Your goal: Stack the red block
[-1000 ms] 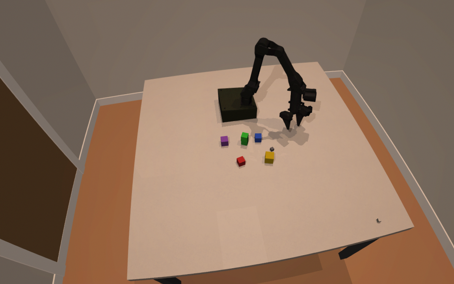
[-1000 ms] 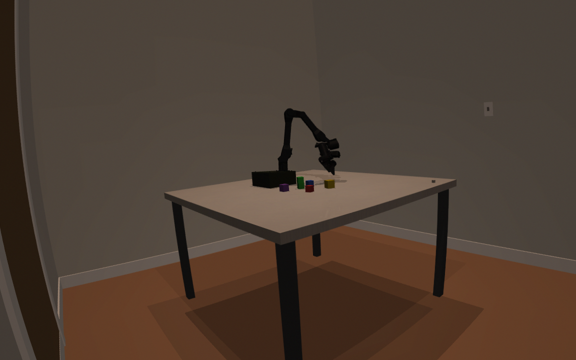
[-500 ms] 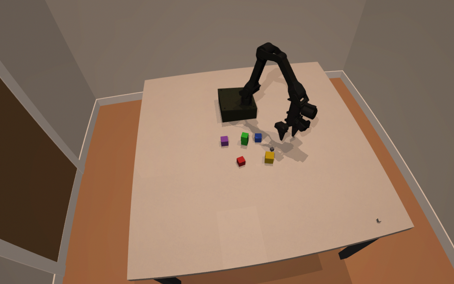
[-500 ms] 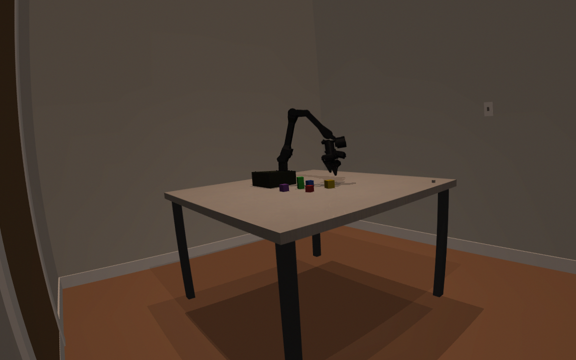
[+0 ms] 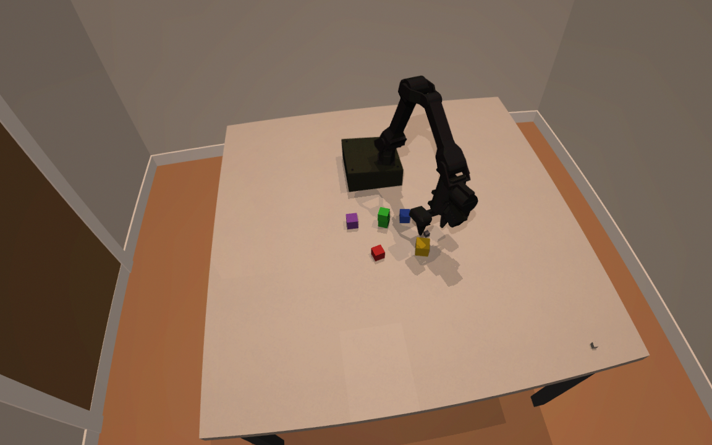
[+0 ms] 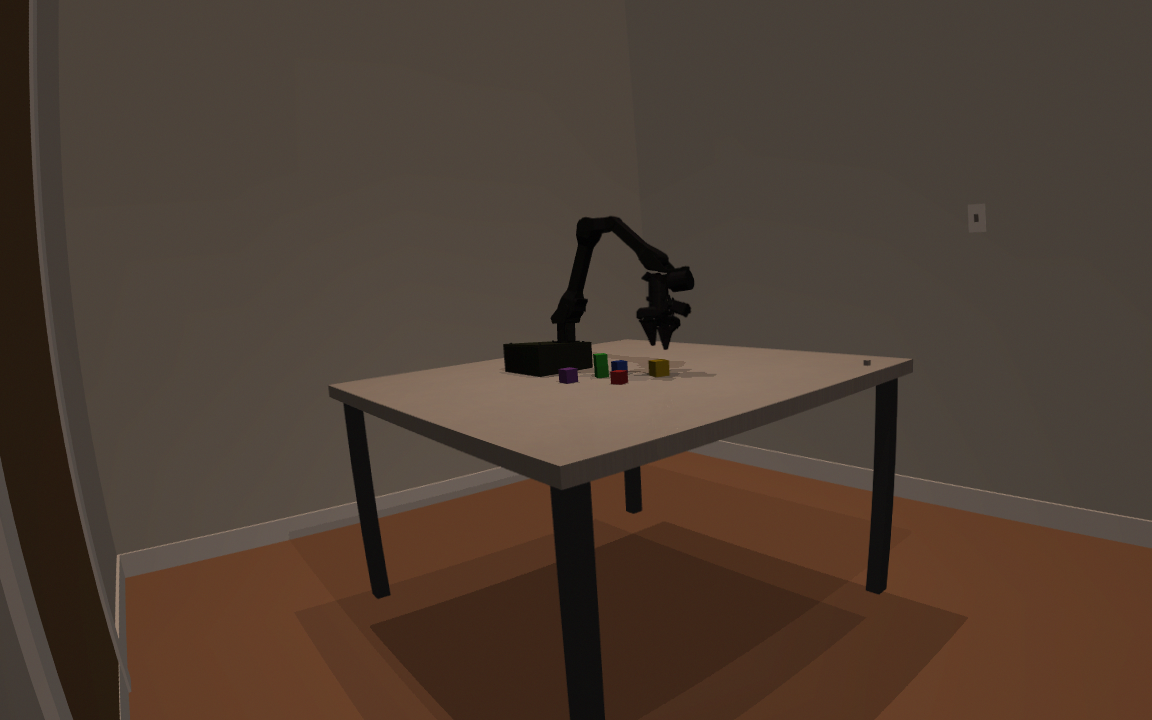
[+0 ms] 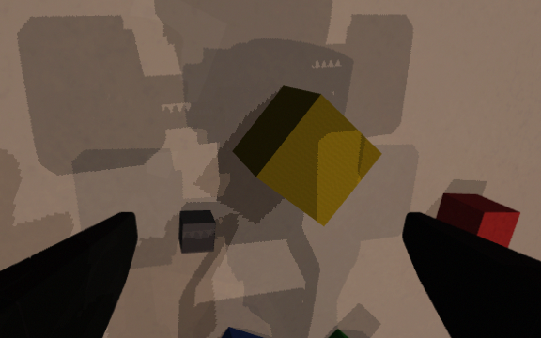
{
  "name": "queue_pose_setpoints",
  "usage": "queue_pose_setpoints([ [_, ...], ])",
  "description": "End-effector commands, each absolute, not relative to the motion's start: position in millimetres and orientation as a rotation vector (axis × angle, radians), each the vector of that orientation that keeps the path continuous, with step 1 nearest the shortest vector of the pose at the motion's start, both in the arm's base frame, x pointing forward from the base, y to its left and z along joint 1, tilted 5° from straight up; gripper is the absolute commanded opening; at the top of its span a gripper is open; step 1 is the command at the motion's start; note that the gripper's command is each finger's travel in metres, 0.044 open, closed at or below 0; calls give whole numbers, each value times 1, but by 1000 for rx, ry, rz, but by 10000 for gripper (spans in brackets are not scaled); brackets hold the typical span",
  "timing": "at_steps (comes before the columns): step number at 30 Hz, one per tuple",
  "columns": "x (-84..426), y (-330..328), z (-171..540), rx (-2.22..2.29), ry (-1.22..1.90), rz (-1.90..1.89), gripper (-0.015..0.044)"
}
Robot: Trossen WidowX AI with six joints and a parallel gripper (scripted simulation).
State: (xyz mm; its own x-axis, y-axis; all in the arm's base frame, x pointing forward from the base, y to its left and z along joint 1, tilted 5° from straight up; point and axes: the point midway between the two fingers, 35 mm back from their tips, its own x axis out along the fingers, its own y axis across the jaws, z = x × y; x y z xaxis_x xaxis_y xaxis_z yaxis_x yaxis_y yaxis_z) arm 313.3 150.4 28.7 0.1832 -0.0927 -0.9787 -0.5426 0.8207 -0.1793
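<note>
Tan table top [image 5: 458, 309] under grey walls, orange floor beyond its edges, and wide bare surface stretches ahead of the jaws. The gripper [image 7: 270, 235] hangs above it, jaws spread wide with nothing between them. Ahead of the jaws lies the yellow block [image 7: 308, 155]. The red block [image 7: 479, 218] sits just beyond the right-hand finger; the green tower [image 5: 383, 217] stands behind the jaws, beside the blue block [image 5: 404, 216].

Matt yellow block [image 7: 315, 155]; matt tan table [image 5: 347, 332].
</note>
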Motion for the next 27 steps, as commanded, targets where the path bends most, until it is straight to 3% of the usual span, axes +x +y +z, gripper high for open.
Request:
queue_pose_setpoints([
  [1, 333, 125, 32, -534, 1408, 352, 440],
  [21, 371, -16, 40, -334, 1534, 410, 440],
  [27, 371, -26, 39, -318, 1537, 415, 440],
])
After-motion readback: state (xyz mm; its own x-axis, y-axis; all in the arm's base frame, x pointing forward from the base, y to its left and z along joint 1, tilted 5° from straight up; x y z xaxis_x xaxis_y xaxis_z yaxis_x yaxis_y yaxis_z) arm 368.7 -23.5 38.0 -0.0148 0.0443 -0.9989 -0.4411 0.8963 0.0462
